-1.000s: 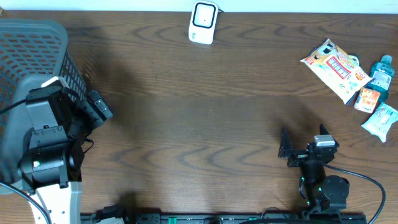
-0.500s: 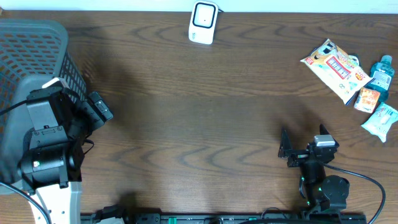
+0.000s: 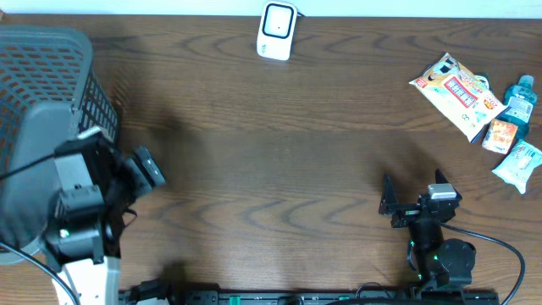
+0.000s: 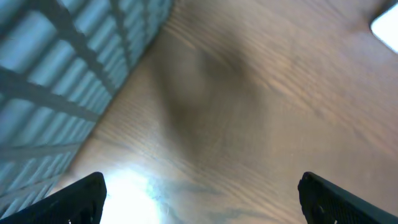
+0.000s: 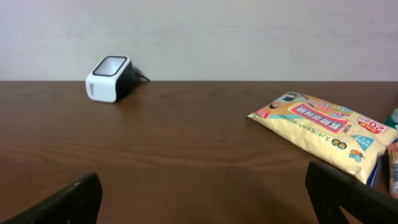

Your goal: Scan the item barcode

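By the look of things the task has hardly begun: no item is lifted and nothing sits in front of the scanner (image 3: 277, 30), which stands alone at the far edge of the surface (image 3: 279, 152). The candidate items lie in a cluster at the far right, well apart from it: a yellow packet (image 3: 456, 91), a blue bottle (image 3: 518, 95), a small orange box (image 3: 501, 134) and a white-green pouch (image 3: 520, 163). The right pincer (image 3: 413, 191) is spread wide and empty near the front edge, facing the scanner and packet. The left pincer (image 3: 144, 165) is equally wide and empty, just beside the grey mesh basket (image 3: 42, 76). Picking an item, finding its barcode and presenting it all remain. The surface is dark wood grain, otherwise bare through the middle; a plain pale wall (image 5: 249, 31) rises behind it.
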Controlling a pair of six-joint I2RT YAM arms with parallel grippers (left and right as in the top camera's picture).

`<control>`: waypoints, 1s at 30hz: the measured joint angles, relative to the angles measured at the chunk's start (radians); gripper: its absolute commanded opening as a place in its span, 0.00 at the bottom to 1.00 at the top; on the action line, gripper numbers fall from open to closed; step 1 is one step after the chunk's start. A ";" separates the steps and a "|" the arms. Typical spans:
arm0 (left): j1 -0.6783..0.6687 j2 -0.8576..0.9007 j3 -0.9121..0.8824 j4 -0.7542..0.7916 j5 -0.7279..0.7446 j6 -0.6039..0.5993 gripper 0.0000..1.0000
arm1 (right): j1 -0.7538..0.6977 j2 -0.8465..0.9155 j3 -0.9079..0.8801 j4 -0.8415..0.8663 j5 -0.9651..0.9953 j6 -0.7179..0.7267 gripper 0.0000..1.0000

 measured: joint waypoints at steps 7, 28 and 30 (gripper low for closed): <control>0.000 -0.171 -0.208 0.229 0.145 0.132 0.98 | 0.000 -0.002 0.000 0.000 0.000 0.000 0.99; -0.133 -0.606 -0.469 0.538 0.298 0.183 0.98 | 0.000 -0.002 0.000 0.000 0.000 0.000 0.99; -0.133 -0.626 -0.486 0.540 0.290 0.183 0.98 | 0.000 -0.002 0.000 0.000 0.000 0.000 0.99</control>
